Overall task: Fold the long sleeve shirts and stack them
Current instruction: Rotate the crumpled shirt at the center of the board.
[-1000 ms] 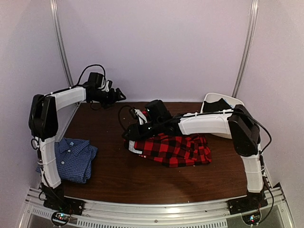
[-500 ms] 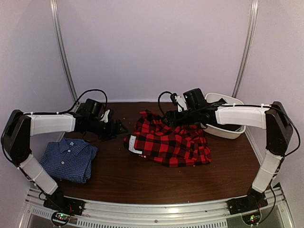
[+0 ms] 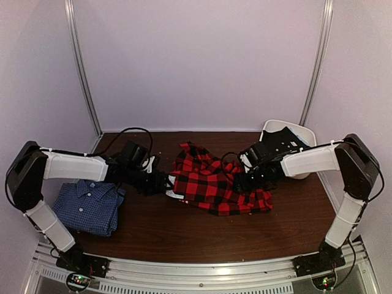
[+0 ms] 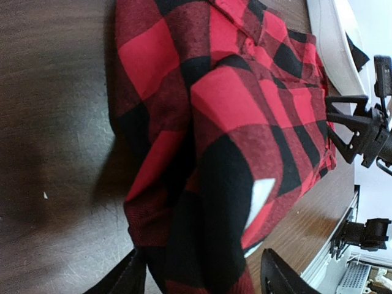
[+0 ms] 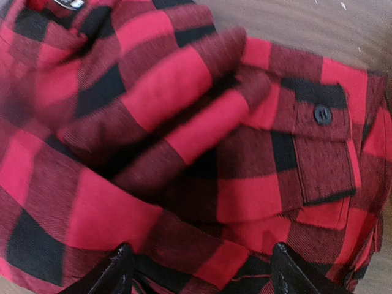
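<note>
Left claw (image 4: pixel 202 269) and right claw (image 5: pixel 199 266) dropped onto my plaid shirt (image 3: pixel 214 184), both jaws wide; its long axis runs left-right. I see white bin (image 3: pixel 304 130) holding dark cloth (image 3: pixel 280 136).

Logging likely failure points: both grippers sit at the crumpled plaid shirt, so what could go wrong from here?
The plaid shirt lies bunched; the left gripper, open around a thick fold, may pinch several layers and drag the heap. The right gripper, open over overlapping cloth, may lift only the top layer.
</note>
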